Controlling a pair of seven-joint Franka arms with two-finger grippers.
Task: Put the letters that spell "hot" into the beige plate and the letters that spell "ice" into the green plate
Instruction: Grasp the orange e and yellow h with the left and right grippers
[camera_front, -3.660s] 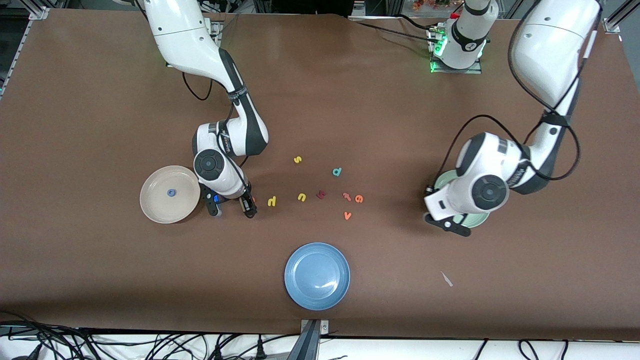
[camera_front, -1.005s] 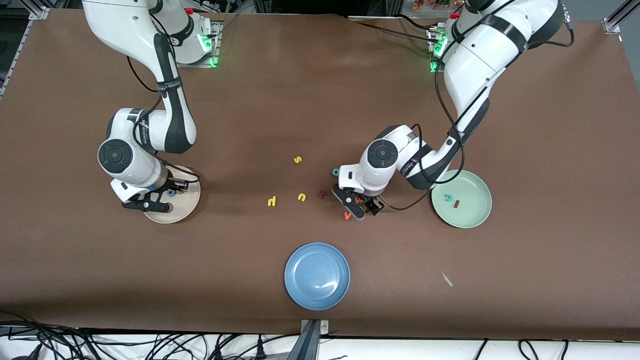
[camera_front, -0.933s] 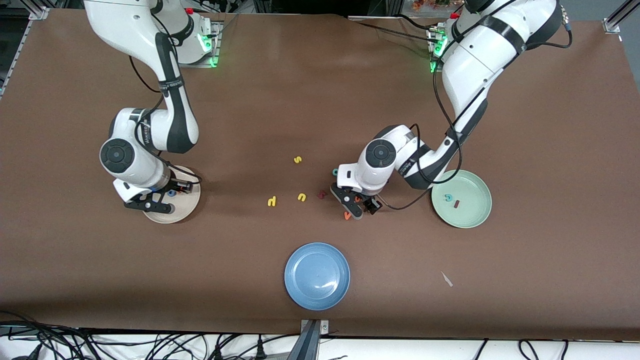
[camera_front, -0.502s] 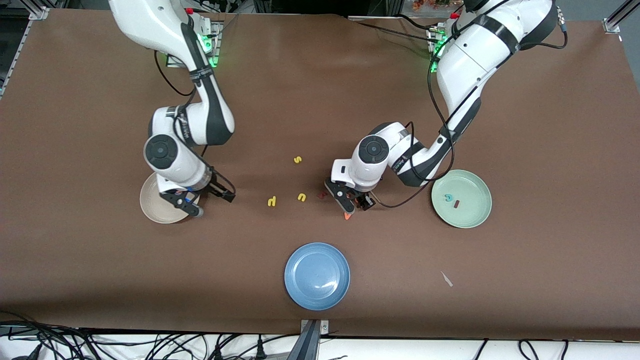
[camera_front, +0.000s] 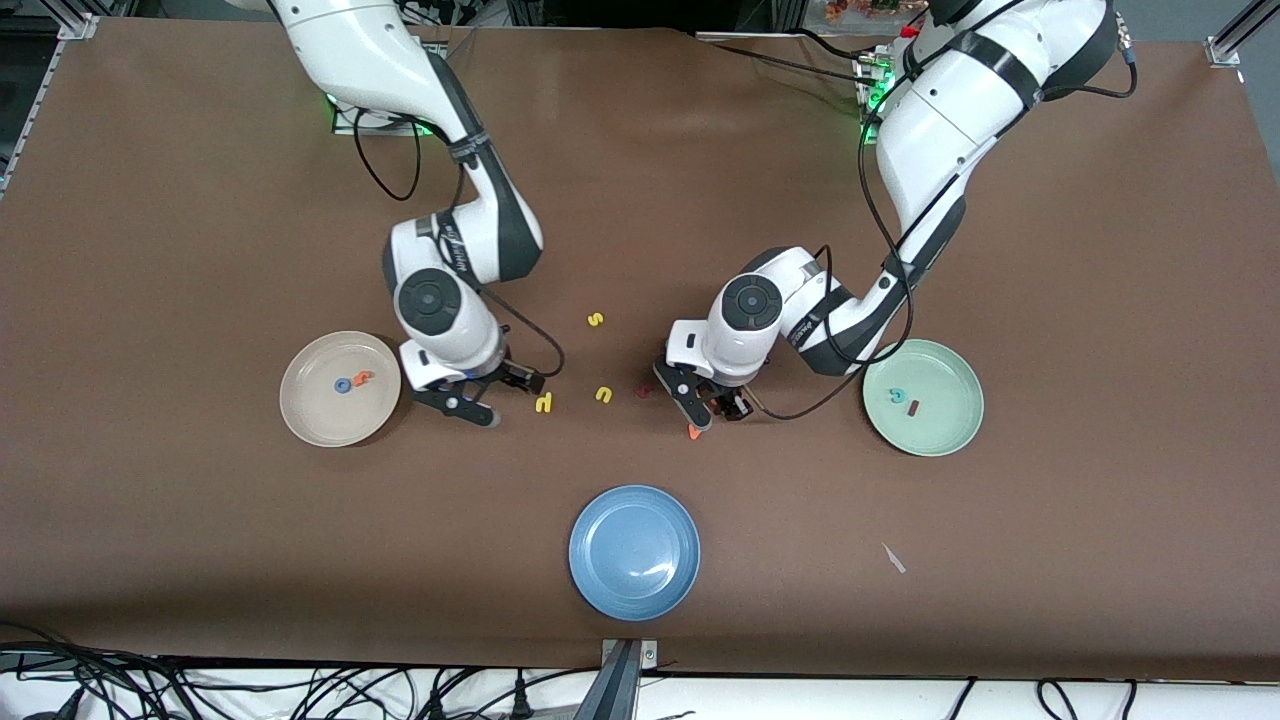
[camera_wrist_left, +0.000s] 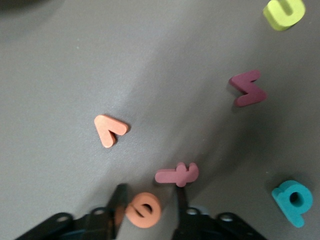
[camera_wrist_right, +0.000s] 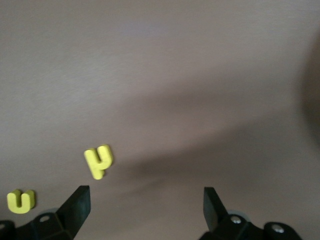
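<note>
orange "e" (camera_wrist_left: 143, 210) between claw fingers, on table

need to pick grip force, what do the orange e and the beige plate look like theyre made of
The orange e, on the table between the left gripper's fingers: probably soft foam, with a matte surface, thick flat-cut body and rounded edges, no shine.

The beige plate: smooth and evenly coloured with a faint sheen; hard plastic or glazed ceramic, the look leaves it open.

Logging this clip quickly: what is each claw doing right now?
Left claw: closing around the orange "e" on the table.
Right claw: open, empty, near the yellow "h".
</note>
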